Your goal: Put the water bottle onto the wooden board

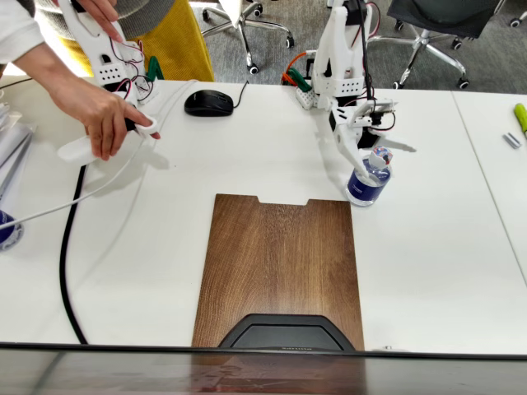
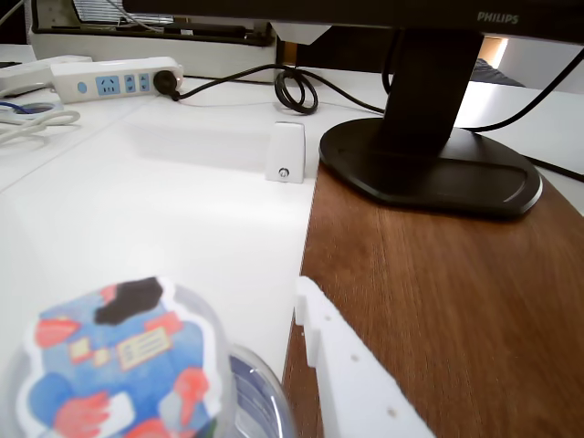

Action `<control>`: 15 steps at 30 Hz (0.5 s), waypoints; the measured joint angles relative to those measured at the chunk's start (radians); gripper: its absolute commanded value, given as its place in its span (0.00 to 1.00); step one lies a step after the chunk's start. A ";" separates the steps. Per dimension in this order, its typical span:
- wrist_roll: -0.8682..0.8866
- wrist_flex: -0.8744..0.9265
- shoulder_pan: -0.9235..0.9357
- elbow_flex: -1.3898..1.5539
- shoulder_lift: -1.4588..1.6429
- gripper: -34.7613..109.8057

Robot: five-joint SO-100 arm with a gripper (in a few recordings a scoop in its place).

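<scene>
Standing upright on the white table [image 1: 428, 247], the water bottle [image 1: 368, 181] sits right of centre in the fixed view, just off the upper right corner of the wooden board [image 1: 280, 263] and apart from it, with a thin strip of table between them. Its dark blue label wraps the lower body and its cap, marked in red and blue, points up. The white arm [image 1: 338, 58] reaches down from the top of the frame, and its gripper [image 1: 375, 151] points level at the bottle, low over the table, one finger on the left of the bottle and the other stretching off to the right. The jaws look spread around the bottle; whether either finger touches it I cannot tell.

In the wrist view the bottle's cap [image 2: 123, 365] fills the lower left corner, blurred by closeness, with the clear shoulder of the bottle to the right of it. One white finger [image 2: 351, 374] of the claw rises from the bottom edge at centre, to the right of the cap with a gap between the two. The board [image 2: 438, 292] takes the right half of that frame, and a black monitor stand [image 2: 429, 164] rests on its far end.

In the fixed view a black mouse [image 1: 209, 102] lies at upper centre-left, and the board's notched short edge faces the top of the frame.
</scene>
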 measured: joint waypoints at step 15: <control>-0.048 0.000 -0.029 0.000 0.000 0.48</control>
